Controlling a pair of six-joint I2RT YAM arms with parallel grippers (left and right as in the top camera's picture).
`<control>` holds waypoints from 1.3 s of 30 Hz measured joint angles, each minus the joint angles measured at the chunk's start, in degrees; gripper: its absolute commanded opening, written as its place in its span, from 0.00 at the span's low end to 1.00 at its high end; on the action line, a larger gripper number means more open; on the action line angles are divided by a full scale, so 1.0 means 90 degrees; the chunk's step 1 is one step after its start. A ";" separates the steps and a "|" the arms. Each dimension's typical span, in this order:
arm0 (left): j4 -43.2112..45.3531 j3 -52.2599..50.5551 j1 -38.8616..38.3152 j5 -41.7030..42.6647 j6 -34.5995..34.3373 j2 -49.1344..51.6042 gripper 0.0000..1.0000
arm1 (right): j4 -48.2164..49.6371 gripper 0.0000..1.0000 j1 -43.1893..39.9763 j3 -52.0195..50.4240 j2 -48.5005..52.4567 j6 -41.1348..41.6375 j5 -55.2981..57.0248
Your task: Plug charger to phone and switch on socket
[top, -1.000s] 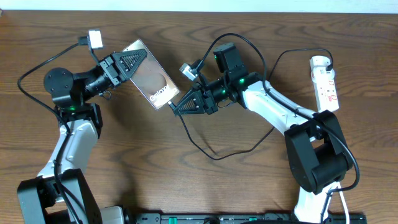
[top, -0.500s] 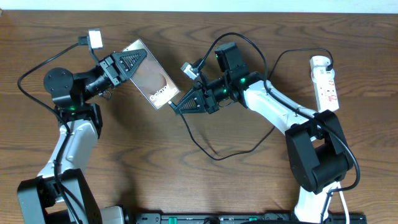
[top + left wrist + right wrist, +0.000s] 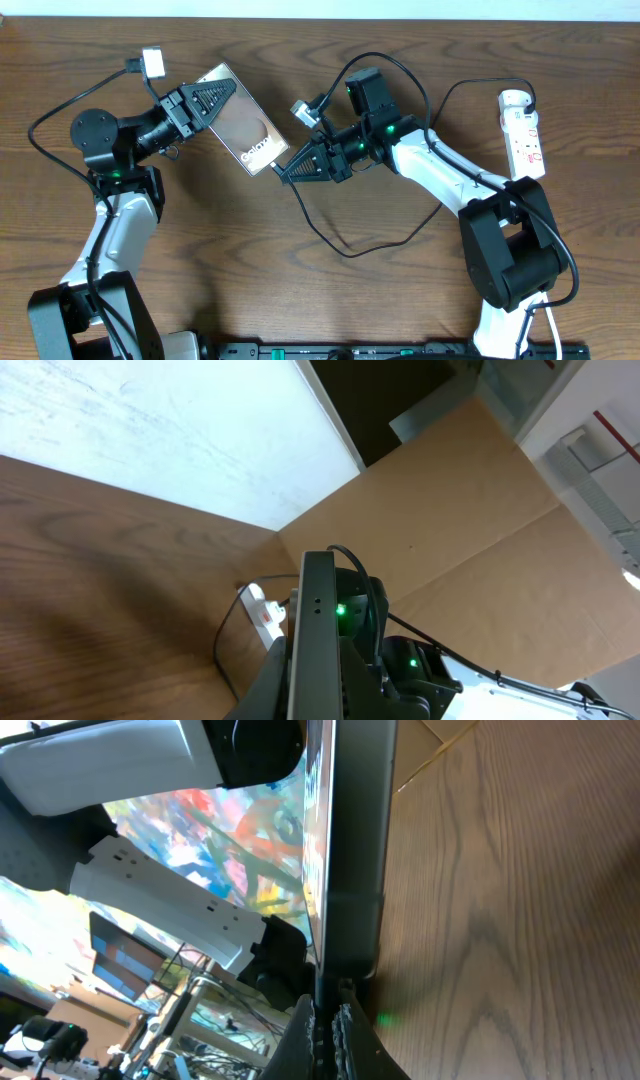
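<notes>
Connector at the phone's port edge, both arms engaged.

Phone [image 3: 245,130] is held over the upper left-centre of the desk [image 3: 300,300], its far end clamped in your left end effector [image 3: 212,98]. The charger [image 3: 347,254] ends in your closed right end effector [image 3: 290,170], pinched right at the phone's near edge. Square the tip to the port using the right wrist view, then push straight along the phone's length while the left arm braces. The fingertips hide the connector, so you cannot tell whether it is seated. The socket [image 3: 524,135] lies far right, its switch too small to read.
</notes>
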 measured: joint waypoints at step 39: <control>-0.0058 0.0000 0.0002 -0.0204 -0.0002 0.0000 0.07 | 0.0901 0.01 -0.0005 -0.0029 0.0002 0.0831 -0.0053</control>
